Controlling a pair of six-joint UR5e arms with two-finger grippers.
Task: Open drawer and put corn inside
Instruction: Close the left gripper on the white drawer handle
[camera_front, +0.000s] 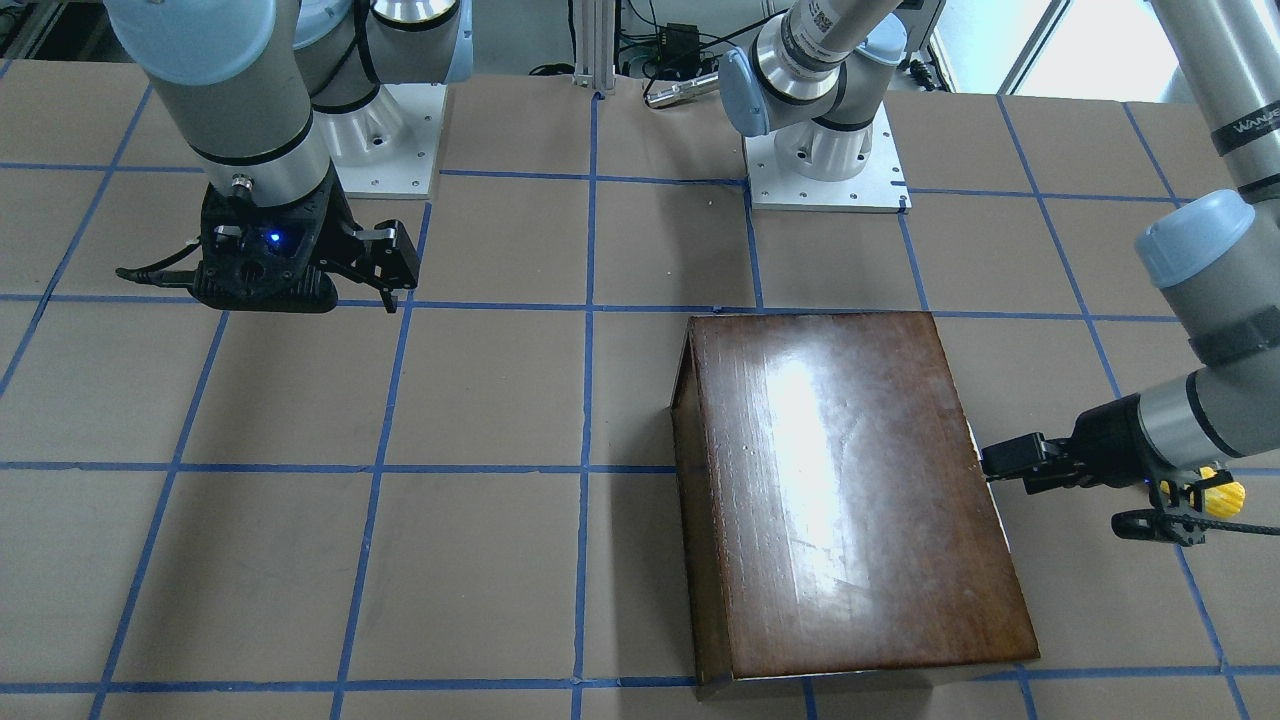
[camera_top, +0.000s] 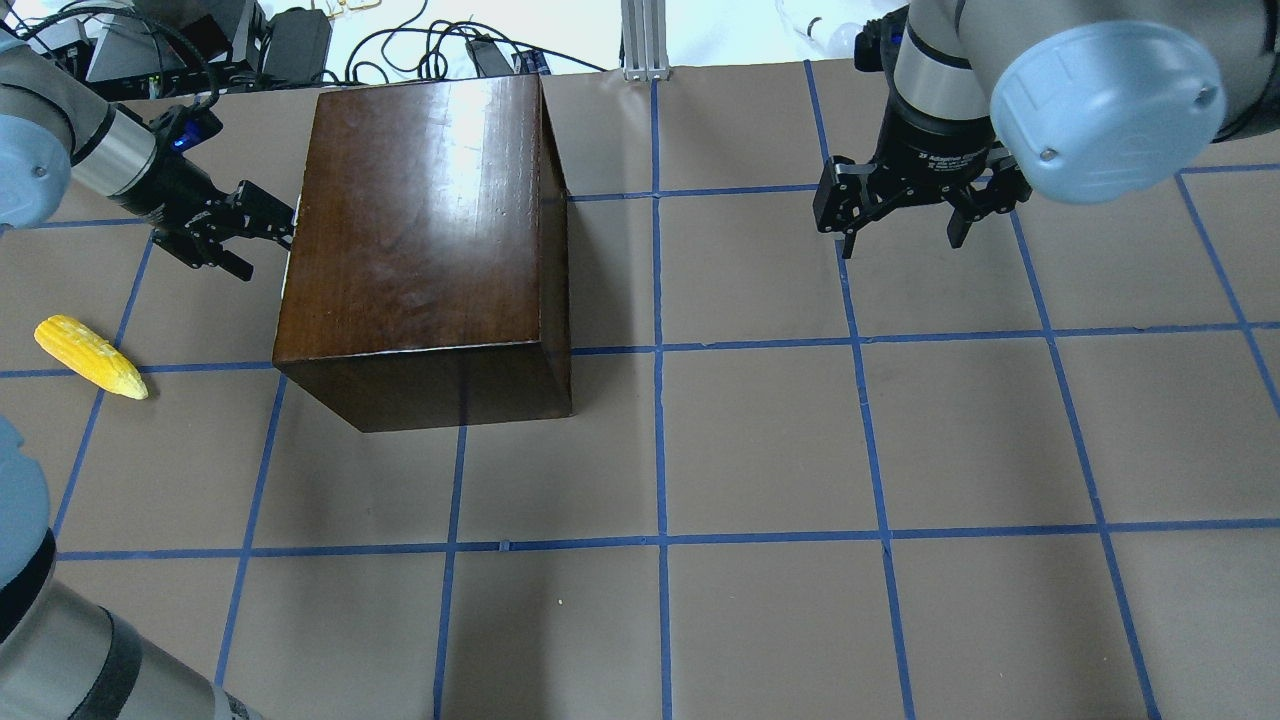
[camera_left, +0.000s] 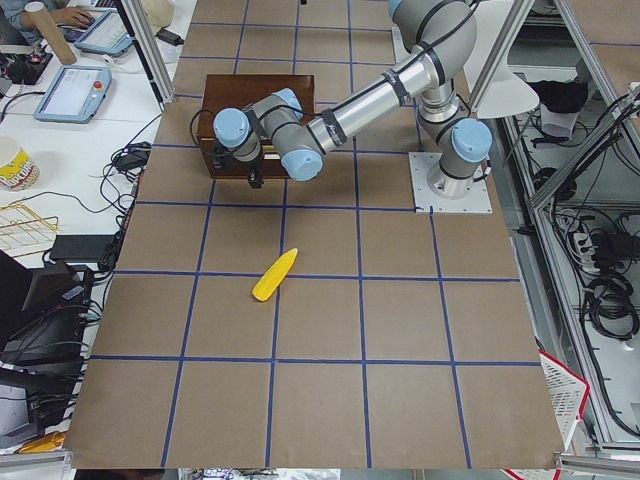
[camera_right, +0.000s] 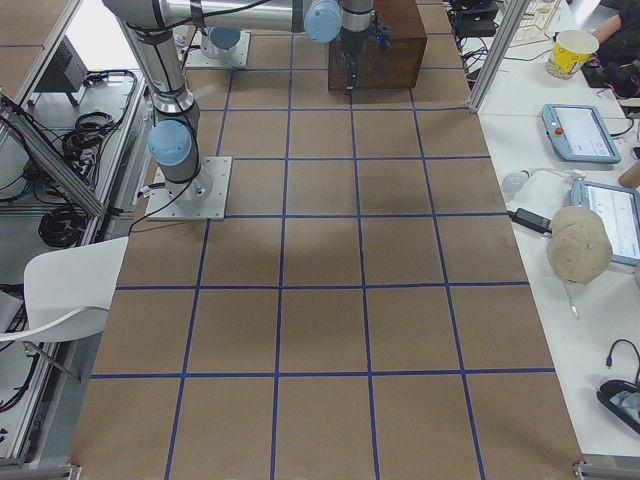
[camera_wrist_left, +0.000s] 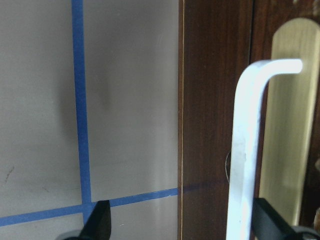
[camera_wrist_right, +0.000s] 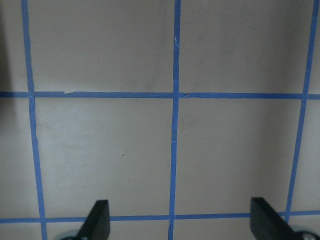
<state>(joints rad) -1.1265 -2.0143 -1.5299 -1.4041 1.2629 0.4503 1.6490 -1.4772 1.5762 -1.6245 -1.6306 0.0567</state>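
Note:
The glossy dark-brown box (camera_top: 420, 220) stands on the table with its drawer shut. The drawer's dark front (camera_wrist_left: 215, 125) carries a brass plate and a silver handle (camera_wrist_left: 245, 150). My left gripper (camera_top: 262, 235) is open at that front, and in the left wrist view the handle stands between its fingers (camera_wrist_left: 100, 222). The yellow corn (camera_top: 90, 357) lies on the table near the left gripper, apart from the box. It also shows in the front view (camera_front: 1222, 493), partly hidden by the left arm. My right gripper (camera_top: 905, 235) is open and empty above the table, far from the box.
The table is brown with a blue tape grid (camera_top: 660, 345). The arm bases (camera_front: 825, 160) stand at the robot's edge. The right wrist view shows only bare table between the fingers (camera_wrist_right: 97, 220).

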